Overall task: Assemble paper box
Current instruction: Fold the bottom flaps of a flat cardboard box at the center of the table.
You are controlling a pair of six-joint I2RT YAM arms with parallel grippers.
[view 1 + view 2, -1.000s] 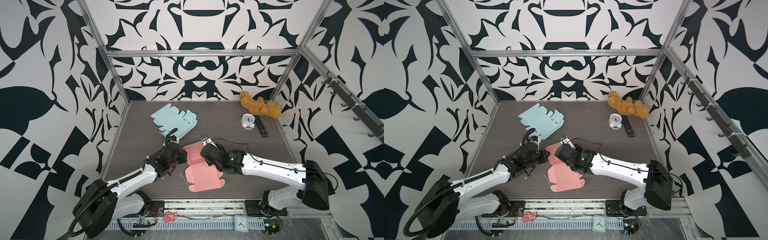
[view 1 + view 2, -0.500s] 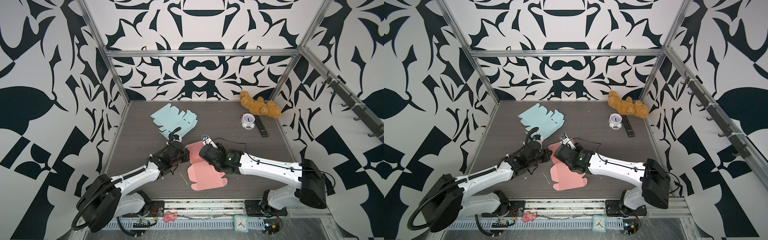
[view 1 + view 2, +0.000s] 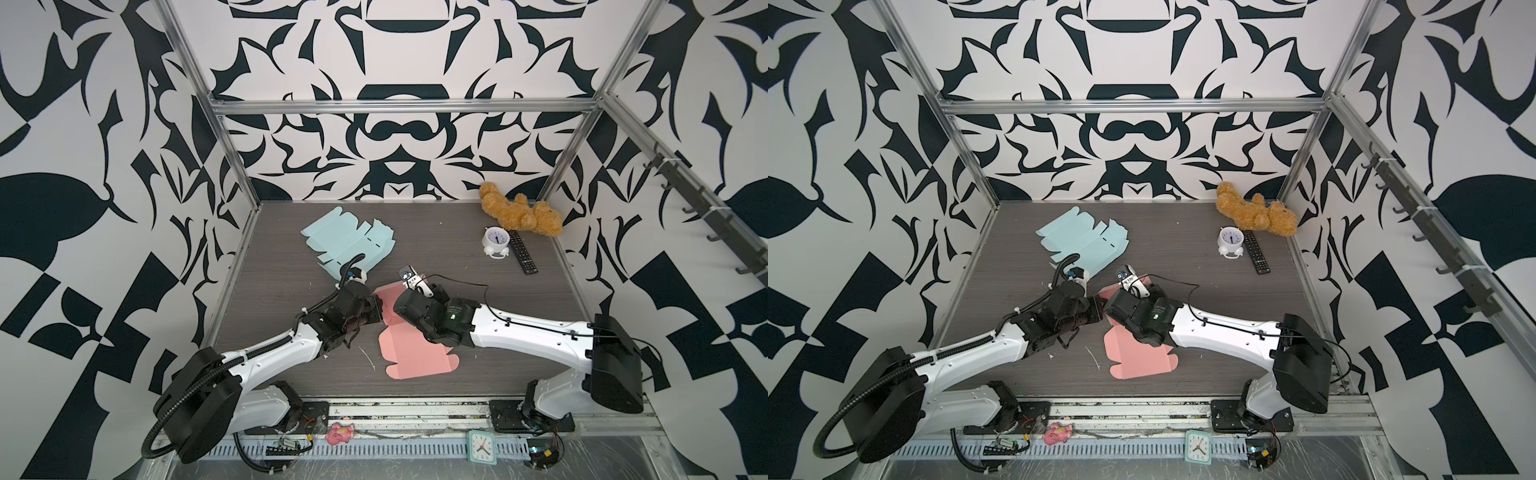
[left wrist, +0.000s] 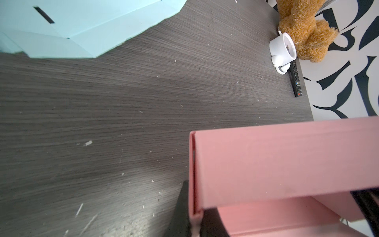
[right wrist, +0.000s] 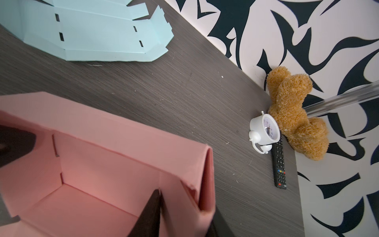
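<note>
The pink paper box [image 3: 411, 357] lies mid-table, partly folded: its walls stand up between the two arms and its lid flap lies flat toward the front. My left gripper [image 4: 195, 223] is shut on the edge of one upright wall [image 4: 276, 164]. The dark finger [image 4: 182, 205] sits outside that wall. My right gripper [image 5: 182, 215] is shut on the doubled-over side wall [image 5: 207, 174] at the opposite end, with one finger [image 5: 152, 209] inside the box. In both top views the gripper heads [image 3: 377, 312] [image 3: 1113, 307] nearly meet over the box [image 3: 1133, 353].
A flat light-blue box blank [image 3: 349, 241] lies behind the arms toward the back left. A brown teddy bear [image 3: 521, 214], a white alarm clock [image 3: 496, 241] and a black remote [image 3: 523, 251] sit at the back right by the wall.
The right gripper's jaws have narrowed onto the side wall. Both arms and the box shifted slightly away from the front edge. The left gripper has kept its grip.
</note>
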